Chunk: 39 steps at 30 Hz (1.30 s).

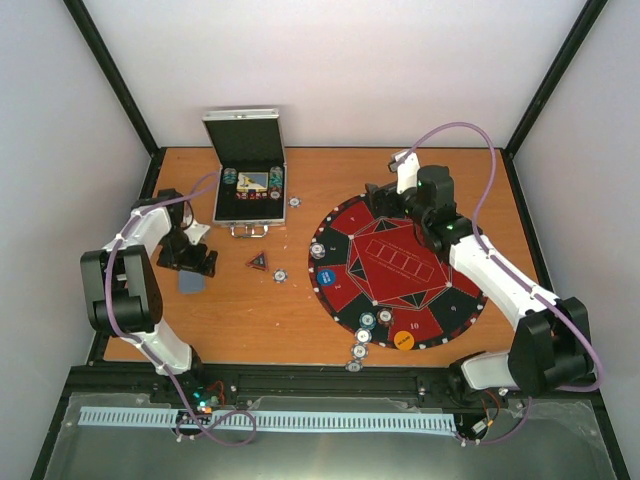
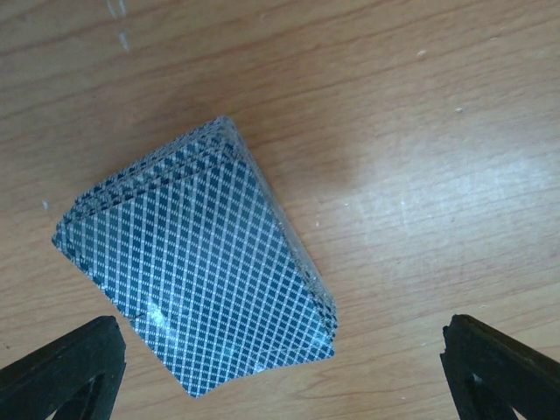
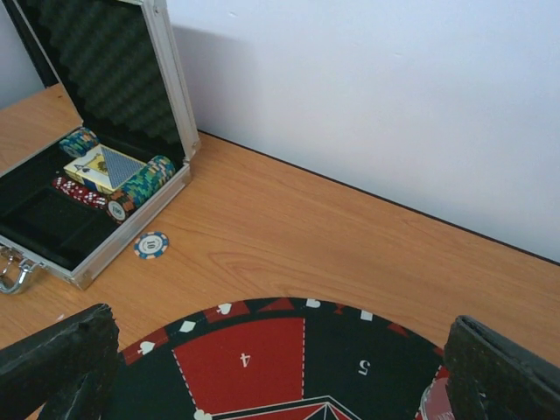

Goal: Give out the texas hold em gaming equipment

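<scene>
Table point(image 2: 420, 105): wood grain, smooth, faint sheen. Card deck point(image 2: 197, 280): glossy backs. Case point(image 3: 171, 79): bright metal frame, textured foam lining.

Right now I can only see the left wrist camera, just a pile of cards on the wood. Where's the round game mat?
Observer: The round red and black mat lies well to the right of your card deck.
Operator: Is anything on it?
Observer: Yes, an orange marker disc sits near its front edge.
Operator: What's the other arm doing?
Observer: The right gripper hovers open above the mat's far edge, facing an open metal case with chips inside.
</scene>
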Available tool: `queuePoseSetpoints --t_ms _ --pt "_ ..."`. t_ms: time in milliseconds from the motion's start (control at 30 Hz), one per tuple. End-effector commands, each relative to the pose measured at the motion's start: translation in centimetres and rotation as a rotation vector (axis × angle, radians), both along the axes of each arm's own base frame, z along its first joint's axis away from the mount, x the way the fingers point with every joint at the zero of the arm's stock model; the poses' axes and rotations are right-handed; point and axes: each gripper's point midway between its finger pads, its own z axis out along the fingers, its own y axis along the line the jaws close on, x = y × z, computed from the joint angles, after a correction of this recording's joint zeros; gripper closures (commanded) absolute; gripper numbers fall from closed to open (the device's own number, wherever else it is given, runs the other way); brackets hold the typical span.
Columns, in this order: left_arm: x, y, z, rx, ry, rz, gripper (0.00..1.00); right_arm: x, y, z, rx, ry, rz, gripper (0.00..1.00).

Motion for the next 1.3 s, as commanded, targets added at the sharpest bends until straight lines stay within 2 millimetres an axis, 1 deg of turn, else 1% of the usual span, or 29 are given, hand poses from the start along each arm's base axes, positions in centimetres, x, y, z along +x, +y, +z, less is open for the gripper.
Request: queuePoseSetpoints --t_ms 0,67,200,367,467,533,600,700,800,933,1067,1200,1267 --pt "0.6 1.5 -0.1 0.075 -0.023 0.056 0.00 -0.2 1.1 1.5 0.033 -0.047 0.050 0.00" --pt "0.8 2.1 -0.3 0.106 -0.020 0.072 0.00 -0.3 1.5 1.3 0.031 -0.042 0.068 0.00" --pt "0.6 2.4 -0.6 0.118 -0.019 0.088 0.00 -0.5 2.1 1.1 0.012 -0.037 0.092 0.00" --pt "0.0 2.2 -1.8 0.091 0.000 0.091 0.00 -0.4 2.6 0.9 -0.002 -0.040 0.110 0.00" --pt "0.4 1.8 -2.0 0.022 -0.010 0.111 0.00 -0.4 2.9 0.7 -0.008 -0.034 0.119 0.00" --pt "0.3 1.5 -2.4 0.000 -0.006 0.113 0.00 -0.4 3.0 0.6 -0.015 -0.032 0.121 0.00" --pt "-0.2 1.5 -3.0 0.008 0.012 0.111 0.00 -0.4 3.1 0.6 -0.018 -0.031 0.126 0.00" --pt "-0.8 2.1 -3.9 0.044 0.031 0.113 0.00 -0.6 3.3 0.6 -0.021 -0.034 0.137 0.00" --pt "-1.0 2.8 -4.3 0.085 0.039 0.117 0.00 -0.6 3.5 0.5 -0.022 -0.035 0.146 0.00" --pt "-1.0 2.8 -4.4 0.087 0.041 0.121 0.01 -0.7 3.8 0.6 -0.025 -0.038 0.158 0.00" --pt "-1.6 3.2 -4.7 0.115 0.052 0.112 0.08 -0.6 3.8 0.8 -0.027 -0.046 0.156 0.00" --pt "-1.0 3.1 -4.9 0.104 0.028 0.102 0.13 -0.5 3.9 0.7 -0.027 -0.045 0.159 0.00" --pt "-0.8 2.7 -5.1 0.078 0.024 0.102 0.17 -0.6 3.9 0.7 -0.029 -0.047 0.162 0.00"
